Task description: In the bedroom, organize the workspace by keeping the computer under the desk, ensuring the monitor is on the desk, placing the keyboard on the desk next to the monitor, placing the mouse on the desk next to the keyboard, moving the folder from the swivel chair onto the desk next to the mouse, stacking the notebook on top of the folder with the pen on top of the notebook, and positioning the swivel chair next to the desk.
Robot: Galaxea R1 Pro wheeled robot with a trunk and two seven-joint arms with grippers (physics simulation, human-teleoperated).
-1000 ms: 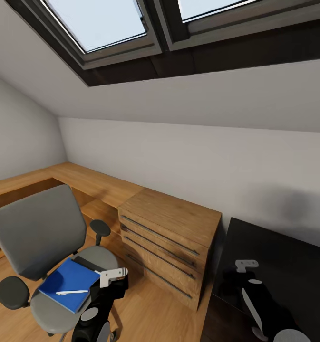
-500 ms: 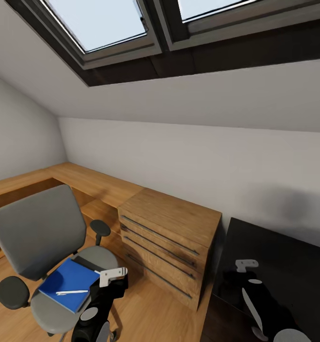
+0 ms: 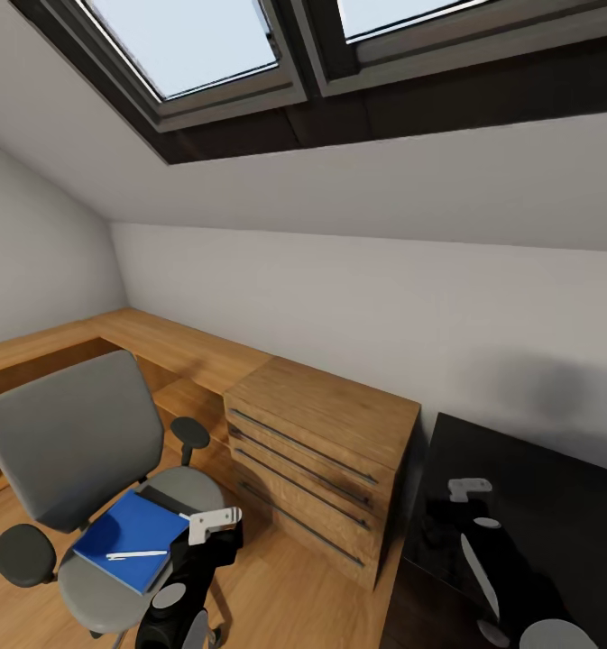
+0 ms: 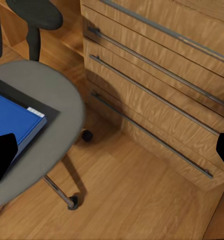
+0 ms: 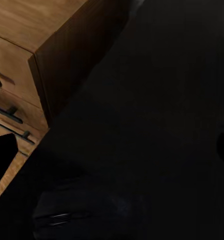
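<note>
The grey swivel chair (image 3: pixel 78 433) stands at the lower left on the wooden floor. On its seat lies the blue folder (image 3: pixel 127 536) with the white pen (image 3: pixel 136 554) on top. The dark notebook (image 3: pixel 163 498) peeks out from under the folder's far edge. My left gripper (image 3: pixel 215 520) hangs open just right of the seat, beside the folder (image 4: pixel 12 120), and holds nothing. My right gripper (image 3: pixel 470 488) is open above the black desk (image 3: pixel 556 478), its dark fingertips (image 5: pixel 2 155) wide apart. Computer, monitor, keyboard and mouse are out of view.
A light wooden drawer chest (image 3: pixel 321 451) stands between the chair and the desk, joined to a low wooden counter (image 3: pixel 159 342) along the wall. A sloped ceiling with skylights (image 3: pixel 195 45) hangs overhead. A dim dark shape (image 5: pixel 92 215) lies on the desk top.
My right arm has shifted slightly, its gripper moving a little farther over the desk. The left arm, chair and folder are unchanged.
</note>
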